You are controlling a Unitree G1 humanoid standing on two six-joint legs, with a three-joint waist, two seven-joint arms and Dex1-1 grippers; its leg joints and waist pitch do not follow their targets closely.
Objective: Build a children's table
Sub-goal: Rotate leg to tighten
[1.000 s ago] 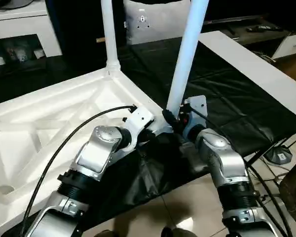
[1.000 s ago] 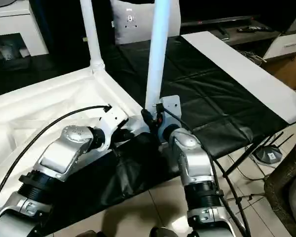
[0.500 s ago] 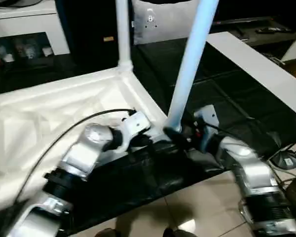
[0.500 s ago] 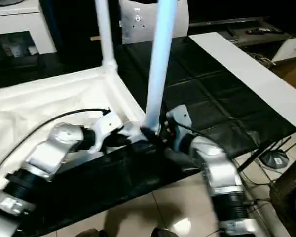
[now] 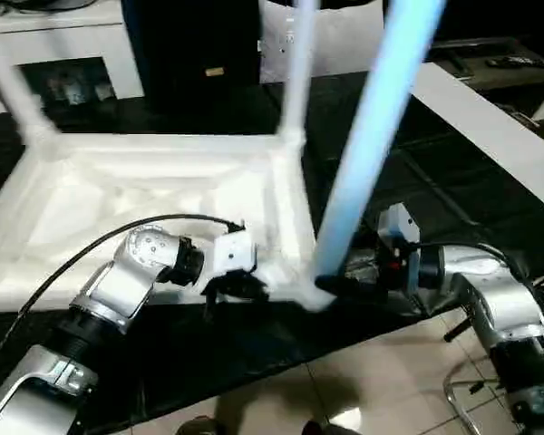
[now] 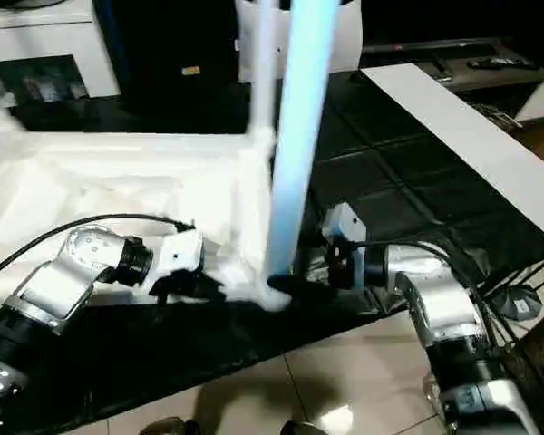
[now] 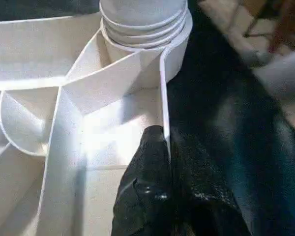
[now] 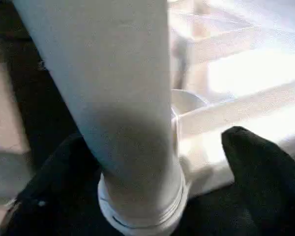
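Observation:
The children's table lies upside down on the black cloth, its ribbed underside facing up. Three legs stand in corner sockets: the near right leg, the far right leg and the far left leg. My left gripper is shut on the thin rim wall beside the near right socket, and it also shows from above. My right gripper is open, one black finger on each side of the near leg's base, with a gap between that finger and the leg.
A bare white strip of the work table shows beyond the cloth on the right. A white cabinet and a dark box stand behind. The work table's front edge runs just under my grippers, with tiled floor below.
The head camera has swung, shifting the whole picture. My right gripper's fingers have spread away from the near leg's base. The left gripper keeps its pinch on the rim.

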